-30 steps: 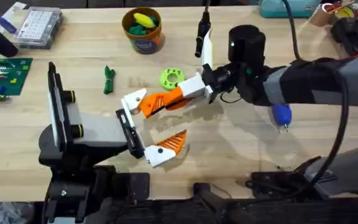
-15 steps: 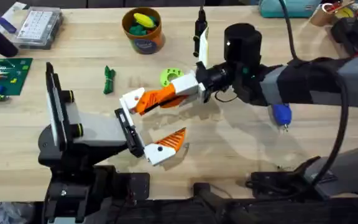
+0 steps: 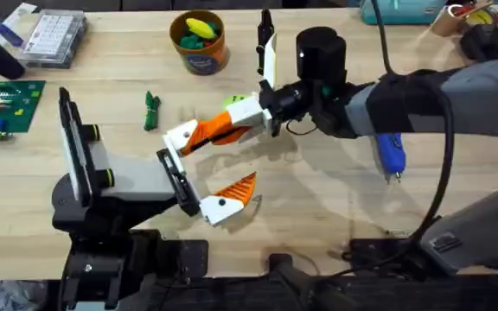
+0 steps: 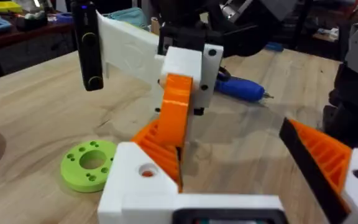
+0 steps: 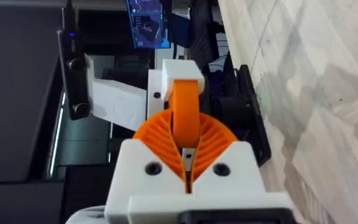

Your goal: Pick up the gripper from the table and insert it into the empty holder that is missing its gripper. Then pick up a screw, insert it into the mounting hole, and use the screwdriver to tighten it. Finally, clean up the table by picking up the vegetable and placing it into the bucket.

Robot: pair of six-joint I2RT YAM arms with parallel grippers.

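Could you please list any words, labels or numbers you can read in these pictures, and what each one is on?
None can be read.
Bucket: a dark label on its front, too blurred to read.
Green circuit board: small markings, too small to read.
Clear plastic box: nothing can be made out.

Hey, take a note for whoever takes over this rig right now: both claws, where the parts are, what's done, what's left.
Left claw: open, gripping nothing.
Right claw: shut, gripping nothing.
Screwdriver lies on the table beside the right arm. Vegetable lies on the table, apart from the bucket.
Done: can't tell.
Left: finish insertion, screw, tighten, vegetable into bucket.
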